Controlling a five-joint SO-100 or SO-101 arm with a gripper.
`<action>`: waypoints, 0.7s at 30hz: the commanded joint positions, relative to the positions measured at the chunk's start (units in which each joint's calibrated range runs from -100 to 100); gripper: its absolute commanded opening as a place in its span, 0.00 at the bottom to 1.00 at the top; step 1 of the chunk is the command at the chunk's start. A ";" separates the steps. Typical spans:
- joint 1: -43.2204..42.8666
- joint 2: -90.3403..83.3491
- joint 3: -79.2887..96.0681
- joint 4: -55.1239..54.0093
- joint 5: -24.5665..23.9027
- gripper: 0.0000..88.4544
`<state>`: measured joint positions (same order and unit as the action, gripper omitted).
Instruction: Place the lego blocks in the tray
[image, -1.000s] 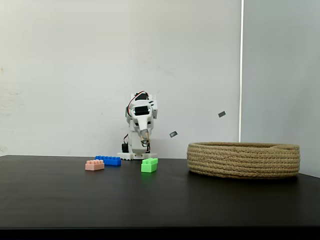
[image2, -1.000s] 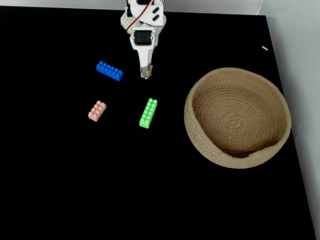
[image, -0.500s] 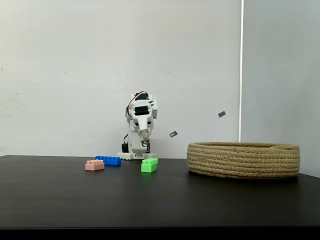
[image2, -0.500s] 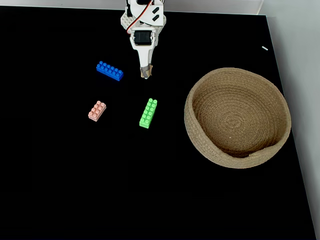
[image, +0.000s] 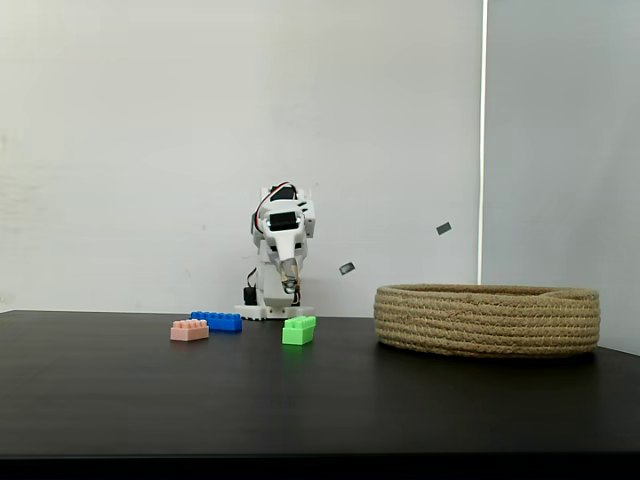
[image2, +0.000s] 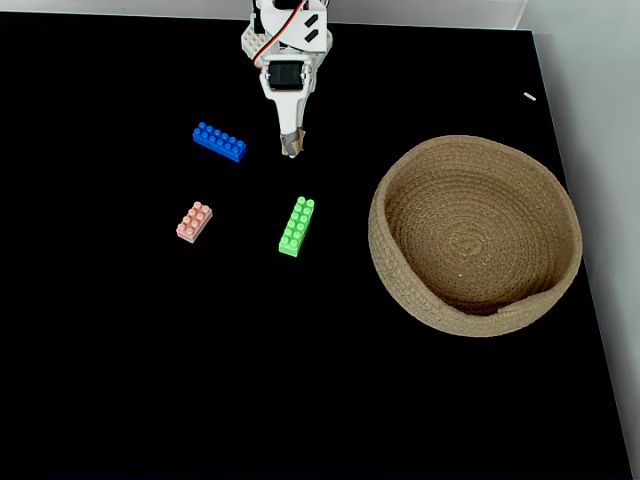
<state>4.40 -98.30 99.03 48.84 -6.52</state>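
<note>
While the arm sits folded at the table's far edge, the basket (image2: 475, 235) serves as the marker for all else in the top-down fixed view. Farthest left of it lies the pink brick (image2: 194, 221), with the blue brick (image2: 220, 142) a little nearer and further back. The green brick (image2: 297, 226) lies near the basket's left rim, apart from it. Behind that brick the gripper (image2: 292, 148) points down with its fingers together, holding nothing.
</note>
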 joint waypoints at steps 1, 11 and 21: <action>-0.11 -0.49 0.52 0.26 0.29 0.00; 3.10 18.68 -25.57 19.42 1.42 0.00; 11.93 39.92 -44.81 28.00 -0.98 0.25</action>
<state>12.70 -61.49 60.23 77.10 -6.32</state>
